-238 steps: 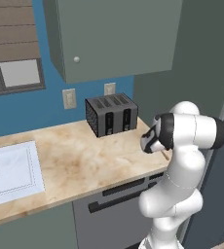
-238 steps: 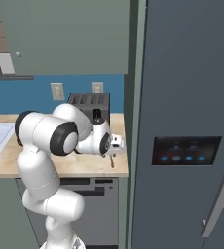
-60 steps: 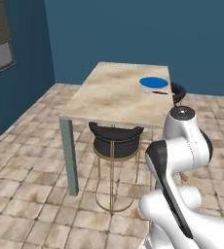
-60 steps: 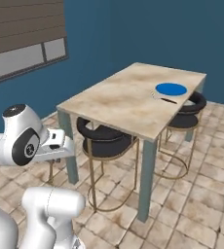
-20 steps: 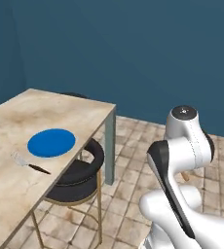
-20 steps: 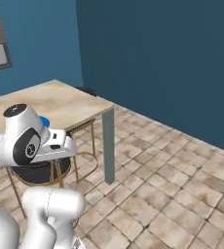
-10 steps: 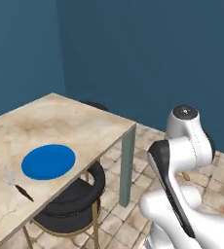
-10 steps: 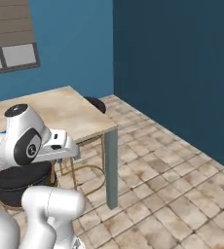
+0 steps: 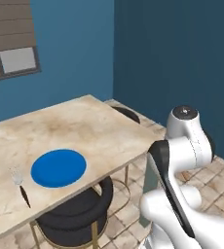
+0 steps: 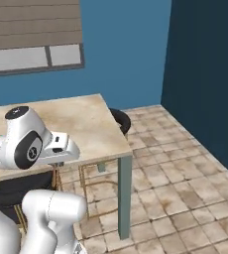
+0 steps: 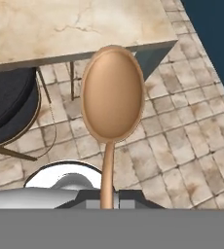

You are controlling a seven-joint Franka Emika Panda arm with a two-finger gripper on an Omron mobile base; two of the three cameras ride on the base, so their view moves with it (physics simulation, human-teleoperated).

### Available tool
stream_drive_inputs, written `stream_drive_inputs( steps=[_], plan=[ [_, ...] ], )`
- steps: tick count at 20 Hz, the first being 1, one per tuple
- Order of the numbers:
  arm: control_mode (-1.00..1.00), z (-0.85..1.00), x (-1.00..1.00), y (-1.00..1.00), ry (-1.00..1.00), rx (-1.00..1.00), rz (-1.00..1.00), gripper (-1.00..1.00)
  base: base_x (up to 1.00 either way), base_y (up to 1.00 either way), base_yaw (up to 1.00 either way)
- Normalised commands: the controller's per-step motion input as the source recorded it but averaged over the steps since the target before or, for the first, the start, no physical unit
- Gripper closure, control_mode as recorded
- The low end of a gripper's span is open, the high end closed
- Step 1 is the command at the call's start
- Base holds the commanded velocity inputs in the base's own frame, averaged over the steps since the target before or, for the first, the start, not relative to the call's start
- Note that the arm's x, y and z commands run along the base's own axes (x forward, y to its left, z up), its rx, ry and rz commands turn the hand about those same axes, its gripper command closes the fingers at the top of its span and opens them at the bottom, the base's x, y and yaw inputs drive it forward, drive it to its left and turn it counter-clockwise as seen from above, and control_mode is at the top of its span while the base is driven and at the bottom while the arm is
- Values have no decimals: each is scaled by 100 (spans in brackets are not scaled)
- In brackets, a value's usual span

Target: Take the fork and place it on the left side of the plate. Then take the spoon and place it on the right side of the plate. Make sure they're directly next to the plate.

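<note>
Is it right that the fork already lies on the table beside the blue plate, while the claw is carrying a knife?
Not quite. The fork does lie on the table beside the blue plate, but the claw is carrying a spoon, not a knife. The hand view shows its broad oval wooden-looking bowl sticking out ahead of the claw.

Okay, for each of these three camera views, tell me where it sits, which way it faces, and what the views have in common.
Left base view: behind the arm to its left, looking forward and down at the table with the plate and the fork on the plate's left; the white arm rises at lower right.
Right base view: behind the arm to its right, facing the table corner and tiled floor; the arm rises at lower left.
Hand view: on the hand, looking along the spoon it holds, toward the table edge and a stool.
Shared: the marble table and black stools.
</note>
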Motion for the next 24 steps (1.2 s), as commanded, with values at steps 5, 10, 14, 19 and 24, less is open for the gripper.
stream_drive_inputs(
  steps=[5,10,14,19,24],
  plan=[
    [100,0,0,0,0,0,0,100,77,-2,56],
    [100,0,0,0,0,0,0,100,72,-2,57],
    [100,0,0,0,0,0,0,100,86,-2,43],
    [-100,-15,69,14,14,5,15,100,17,3,6],
    [-100,-27,89,25,14,7,1,100,0,0,0]
  ],
)
